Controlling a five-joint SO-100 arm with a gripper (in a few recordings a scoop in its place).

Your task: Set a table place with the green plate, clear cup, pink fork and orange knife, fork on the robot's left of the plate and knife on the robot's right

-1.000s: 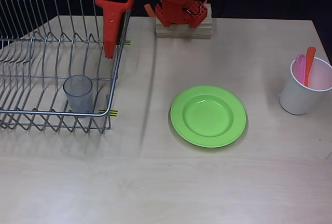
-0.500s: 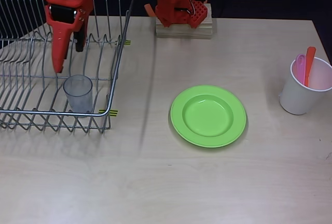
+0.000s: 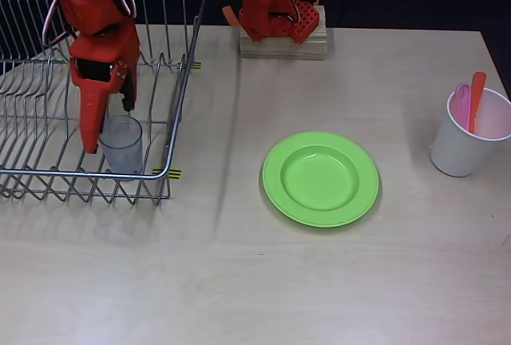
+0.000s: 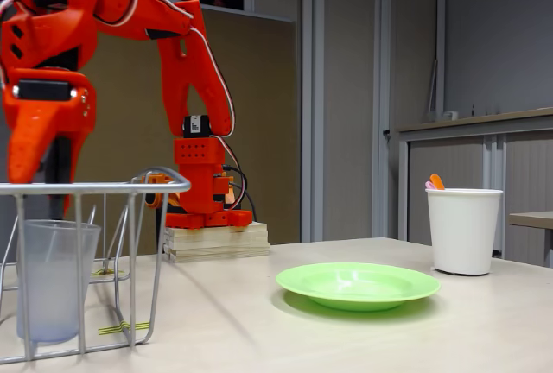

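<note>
Green plate [image 3: 320,178], the round lime-green plastic dish with a broad rim, lies flat near the middle of the pale wood-grain table [image 3: 319,281], and its well is bare, so I judge that part of the setting to be in place already. Nothing else has joined it. The clear cup [image 3: 120,144], a small grey-tinted translucent tumbler, stands upright inside the wire dish rack [image 3: 48,81] at the left of the overhead view, close to the rack's front corner and well apart from the plate. The pink fork [image 3: 461,105] and the orange knife [image 3: 476,99], both short plastic pieces, stand handle-up together in the opaque white cup [image 3: 467,133] at the right edge of that view, also well apart from the plate. The robot, a red-orange jointed arm on a pale wooden block [image 3: 283,43], reaches over the rack with its pointed gripper [image 3: 112,125] aimed down at the tumbler. One long finger runs along the cup's left side and the other sits over its far rim, so the jaws look parted around the cup, though I cannot tell whether they press on it. The cup rests on the rack and is not lifted. By my reading the cup is the step in hand, and the fork on one side of the plate and the knife on the other are left to do.
</note>
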